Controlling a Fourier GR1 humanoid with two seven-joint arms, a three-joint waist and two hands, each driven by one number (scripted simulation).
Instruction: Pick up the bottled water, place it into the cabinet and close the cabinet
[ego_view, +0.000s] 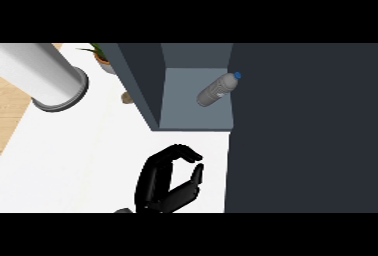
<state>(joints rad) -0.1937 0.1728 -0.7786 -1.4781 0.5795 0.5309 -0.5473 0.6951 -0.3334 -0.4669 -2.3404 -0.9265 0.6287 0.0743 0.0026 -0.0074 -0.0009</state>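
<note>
The bottled water (216, 90), clear grey with a blue cap, lies tilted on the cabinet shelf (188, 112), its cap pointing up and to the right against the dark panel. No hand touches it. The cabinet's dark left wall (144, 85) frames the opening. A broad dark panel (303, 130), which looks like the cabinet door, fills the right side of the view. My left hand (166, 182) hovers over the white counter (81, 160) below the opening, fingers relaxed and slightly bent, holding nothing. My right hand does not show.
A large white cylinder with a grey base (48, 77) stands at the upper left. A potted plant (101, 55) sits behind it near the cabinet, and a small brown object (127, 98) lies beside the cabinet wall. Wooden floor (11, 105) shows past the counter's left edge.
</note>
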